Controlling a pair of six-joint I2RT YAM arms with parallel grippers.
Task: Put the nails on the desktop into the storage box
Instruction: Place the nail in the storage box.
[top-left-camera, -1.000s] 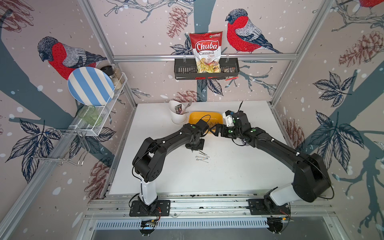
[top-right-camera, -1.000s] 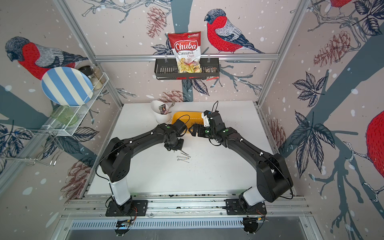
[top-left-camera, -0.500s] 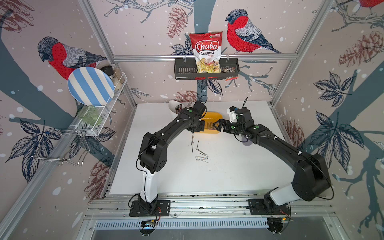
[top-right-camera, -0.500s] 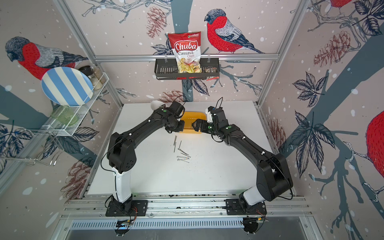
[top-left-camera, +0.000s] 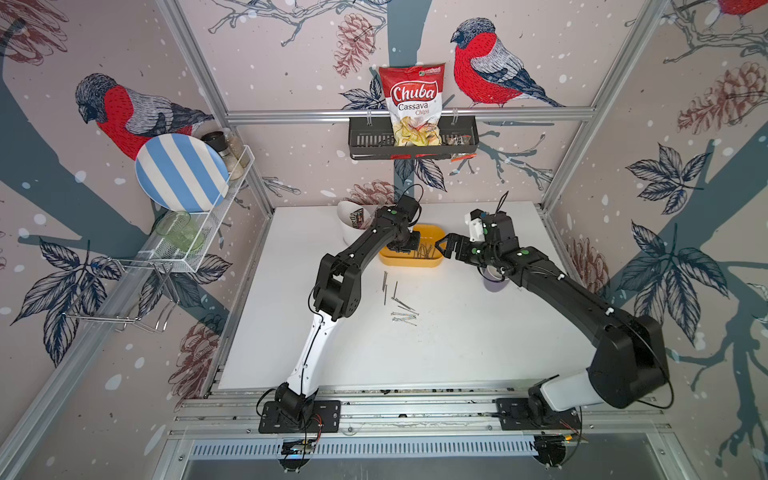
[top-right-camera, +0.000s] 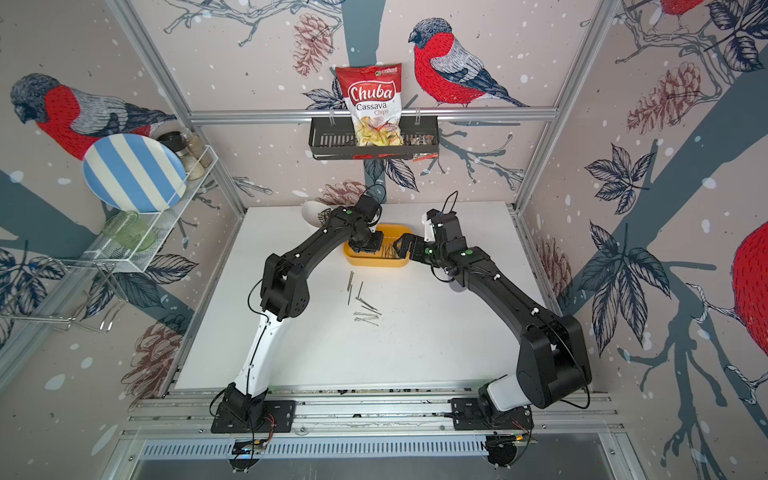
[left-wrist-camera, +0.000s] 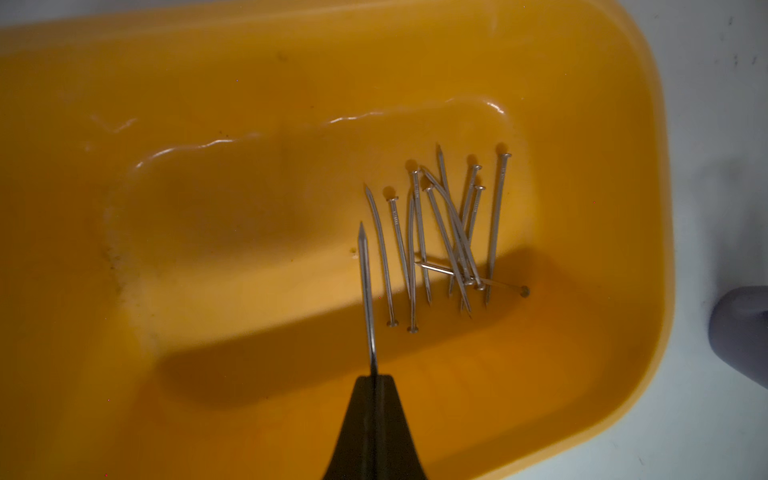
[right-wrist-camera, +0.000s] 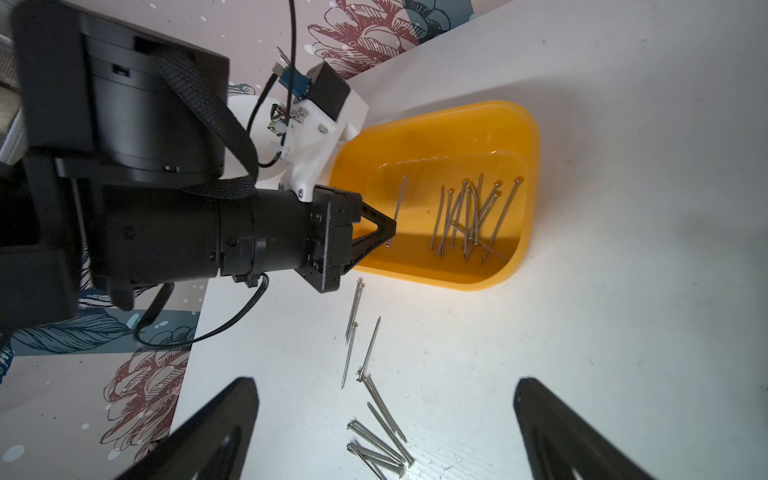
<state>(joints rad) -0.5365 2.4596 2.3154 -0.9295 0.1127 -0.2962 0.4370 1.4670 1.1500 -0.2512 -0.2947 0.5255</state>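
My left fingers (left-wrist-camera: 357, 428) pinch 1 nail (left-wrist-camera: 365, 291) near its head over the box (left-wrist-camera: 602, 104); right fingers (right-wrist-camera: 224, 419) gape empty. Stiff, slippery: I'd grip mid-shaft.

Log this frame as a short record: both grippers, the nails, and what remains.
left gripper: shut on one thin grey metal nail, above the shallow yellow plastic storage box
right gripper: open, empty, near the box
boxed nails: about a dozen, loosely piled
loose nails: about nine, scattered on the flat white desktop
remaining: release held nail, collect the rest
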